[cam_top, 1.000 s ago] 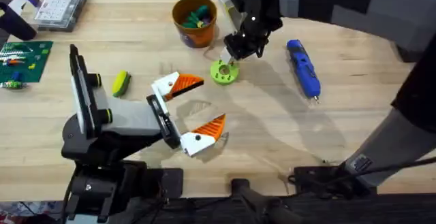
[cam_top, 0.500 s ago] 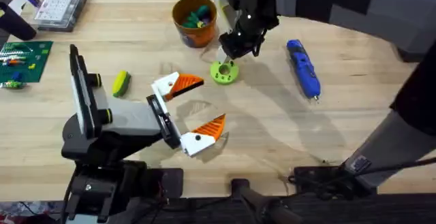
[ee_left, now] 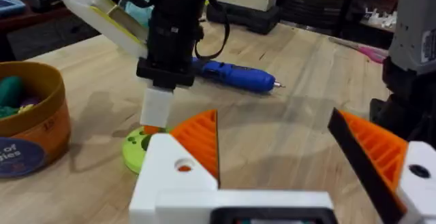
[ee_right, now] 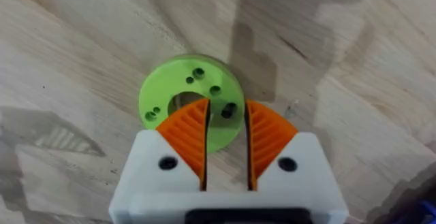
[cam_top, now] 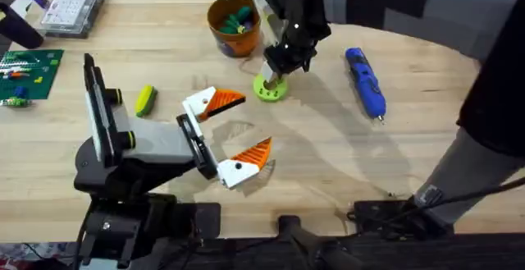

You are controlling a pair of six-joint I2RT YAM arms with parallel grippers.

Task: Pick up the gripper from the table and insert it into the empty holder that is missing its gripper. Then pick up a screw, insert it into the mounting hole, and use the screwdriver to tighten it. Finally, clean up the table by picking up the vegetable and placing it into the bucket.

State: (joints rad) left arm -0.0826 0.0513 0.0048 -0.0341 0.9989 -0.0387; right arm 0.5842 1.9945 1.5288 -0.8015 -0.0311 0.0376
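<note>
"Two grippers on my screens. Start with any writing you can read."

"Little of it. On the left wrist camera I see a blue label on the round orange bucket with the yellowish rim (ee_left: 27, 132), with pale marks I cannot make out. The clear plastic compartment box (cam_top: 72, 7) at the far left corner of the light wooden table (cam_top: 312, 163) carries nothing I can read from overhead."

"Where is my right gripper (ee_right: 226, 142)?"

"Over the lime-green round disc with holes (ee_right: 192, 108), just in front of the bucket. Its wrist camera shows the orange ribbed pads (ee_right: 189, 139) drawn narrow, a thin slit between them, nothing gripped. Overhead, that arm hides the pads."

"And the left gripper (cam_top: 235, 130)?"

"Spread wide and empty, well above the table's middle. Its own camera looks past its left orange pad at the disc, the other arm's white finger above it, and the blue pen-shaped powered screwdriver (ee_left: 231, 75) lying beyond."

"The vegetable?"

"Overhead I see the small yellow toy vegetable with green sides (cam_top: 145, 100) lying on the table beside the left arm, well apart from the bucket. The screwdriver lies to the right of the disc, metal tip toward me."
</note>
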